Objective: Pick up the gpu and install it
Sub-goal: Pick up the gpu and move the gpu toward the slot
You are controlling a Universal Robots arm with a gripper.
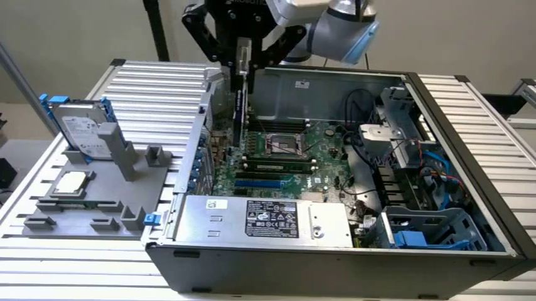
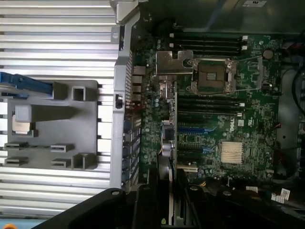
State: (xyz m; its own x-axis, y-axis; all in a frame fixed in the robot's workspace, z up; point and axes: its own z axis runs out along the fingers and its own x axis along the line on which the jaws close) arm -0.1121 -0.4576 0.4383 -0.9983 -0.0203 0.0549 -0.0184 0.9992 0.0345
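The gripper (image 1: pixel 243 61) is clenched tight on the top edge of the gpu (image 1: pixel 243 113), held upright and edge-on over the motherboard (image 1: pixel 322 143) inside the open case (image 1: pixel 327 94).

gpu (image 1: pixel 243 94) seen edge-on, its faces hidden; arm (image 1: pixel 339 25) cut off at upper edge

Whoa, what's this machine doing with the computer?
A robot arm's black gripper is clamped on a thin flat graphics card, holding it upright inside the open grey computer case, its lower edge well above the green motherboard. It does not sit in a slot. A silver hard drive with a blue frame stands on the grey holder beside the case.
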